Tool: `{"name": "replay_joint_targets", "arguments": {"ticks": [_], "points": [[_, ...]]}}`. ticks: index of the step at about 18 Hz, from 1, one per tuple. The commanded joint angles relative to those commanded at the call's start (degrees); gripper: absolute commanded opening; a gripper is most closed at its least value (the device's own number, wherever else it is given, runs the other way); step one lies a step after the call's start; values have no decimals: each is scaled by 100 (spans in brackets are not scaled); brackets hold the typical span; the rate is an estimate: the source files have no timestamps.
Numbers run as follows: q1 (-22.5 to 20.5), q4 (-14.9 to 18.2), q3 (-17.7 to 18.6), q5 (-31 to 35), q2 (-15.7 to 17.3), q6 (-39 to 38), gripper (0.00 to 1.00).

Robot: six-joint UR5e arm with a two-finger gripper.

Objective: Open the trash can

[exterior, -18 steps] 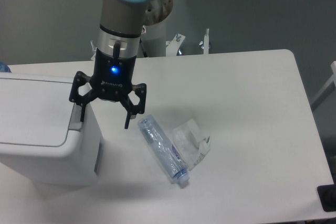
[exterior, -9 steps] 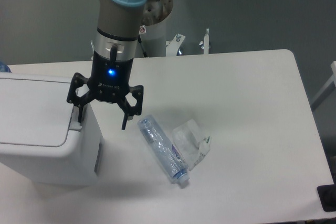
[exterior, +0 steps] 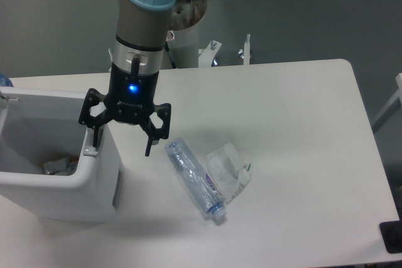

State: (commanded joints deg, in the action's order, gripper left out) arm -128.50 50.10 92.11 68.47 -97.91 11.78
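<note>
The trash can is the big white box at the left edge of the table. Its top now stands open, and I can see crumpled scraps down inside; the lid itself does not show. My gripper hangs open over the can's right rim, pointing down. Its left finger rests on the grey push tab at the rim, while the right finger hangs beside the can's outer wall, above the table. Nothing is held between the fingers.
A clear plastic bottle lies on the white table just right of the gripper, next to a crumpled clear wrapper. A black object sits at the table's lower right corner.
The flat lid that covered the trash can has swung out of sight, leaving the inside exposed. The gripper shifted slightly left onto the tab a second ago and has held still since.
</note>
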Motion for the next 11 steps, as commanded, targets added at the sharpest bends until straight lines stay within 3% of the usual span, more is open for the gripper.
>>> {"name": "replay_joint_targets", "arguments": {"ticks": [5, 8, 11], "points": [[-61, -17, -238, 473, -157, 245, 100], [-316, 17, -238, 992, -342, 824, 100], [-562, 9, -308, 1063, -491, 1142, 100]]}}
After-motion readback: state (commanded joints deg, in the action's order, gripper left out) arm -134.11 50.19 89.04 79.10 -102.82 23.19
